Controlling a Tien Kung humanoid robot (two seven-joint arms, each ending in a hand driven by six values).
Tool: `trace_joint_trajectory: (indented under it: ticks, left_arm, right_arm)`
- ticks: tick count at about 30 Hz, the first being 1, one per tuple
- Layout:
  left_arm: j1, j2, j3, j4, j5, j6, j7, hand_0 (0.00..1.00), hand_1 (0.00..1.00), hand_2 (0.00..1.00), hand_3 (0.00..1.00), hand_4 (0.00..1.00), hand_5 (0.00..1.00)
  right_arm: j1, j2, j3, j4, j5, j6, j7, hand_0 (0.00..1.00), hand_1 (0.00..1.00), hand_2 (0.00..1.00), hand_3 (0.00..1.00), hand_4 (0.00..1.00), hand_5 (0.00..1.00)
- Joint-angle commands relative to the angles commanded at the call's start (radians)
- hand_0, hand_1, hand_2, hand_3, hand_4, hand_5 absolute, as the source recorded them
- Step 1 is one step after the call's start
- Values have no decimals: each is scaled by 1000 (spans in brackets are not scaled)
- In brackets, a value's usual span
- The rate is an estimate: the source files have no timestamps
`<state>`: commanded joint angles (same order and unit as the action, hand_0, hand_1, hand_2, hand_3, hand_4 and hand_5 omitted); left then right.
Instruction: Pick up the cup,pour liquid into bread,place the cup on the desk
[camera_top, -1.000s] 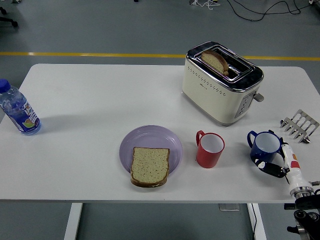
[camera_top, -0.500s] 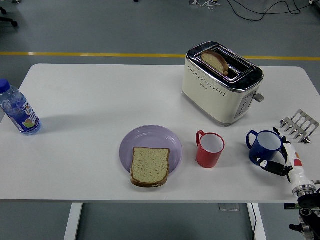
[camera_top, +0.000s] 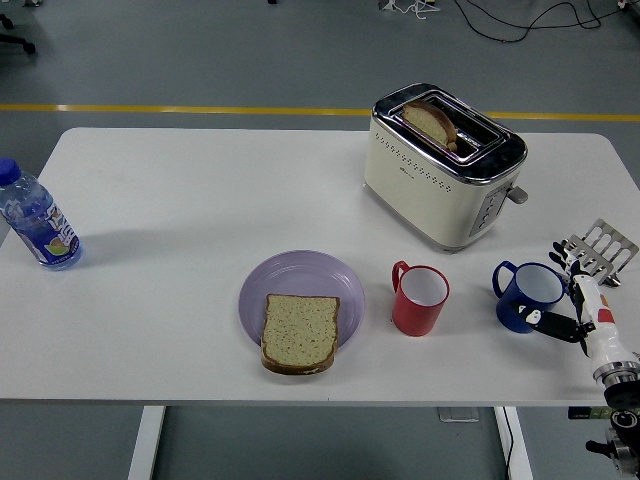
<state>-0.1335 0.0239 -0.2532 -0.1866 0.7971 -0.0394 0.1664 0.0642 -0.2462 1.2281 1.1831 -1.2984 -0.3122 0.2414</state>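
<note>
beside the blue cup (camera_top: 528, 295), right hand (camera_top: 575, 300) open; labels unreadable.

single head cam, high on robot's side, facing forward and down; white table (camera_top: 200, 200) fills most of frame edge to edge, near edge at bottom, grey floor beyond; no second view

Bright, even overhead light, tabletop (camera_top: 200, 200) evenly lit, soft short shadows cast beside bottle (camera_top: 35, 225) and toaster (camera_top: 440, 170), glare on toaster chrome, focus sharp throughout.
</note>
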Motion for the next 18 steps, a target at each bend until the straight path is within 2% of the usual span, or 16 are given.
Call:
trace_joint_trajectory:
  ticks: [6, 13, 14, 18]
  left_arm:
    - [-3, 1, -4, 0, 1, 0, 0, 671, 740, 741, 638, 403, 998]
    - [-5, 2, -4, 0, 3, -1, 1, 671, 740, 741, 638, 404, 998]
    - [-5, 3, -4, 0, 3, -1, 1, 671, 740, 741, 639, 402, 998]
    - [-5, 3, -5, 0, 3, -2, 1, 671, 740, 741, 639, 402, 998]
  right_arm:
    - [-36, -5, 41, 136, -28, -13, -11, 927, 859, 977, 998, 938, 2]
    - [-50, 0, 115, 293, -6, -79, 1, 913, 849, 962, 998, 948, 3]
    - [-49, 3, 131, 312, 13, -93, -5, 835, 762, 860, 872, 871, 67]
    - [-46, 14, 175, 355, 86, -104, -7, 835, 762, 860, 872, 871, 67]
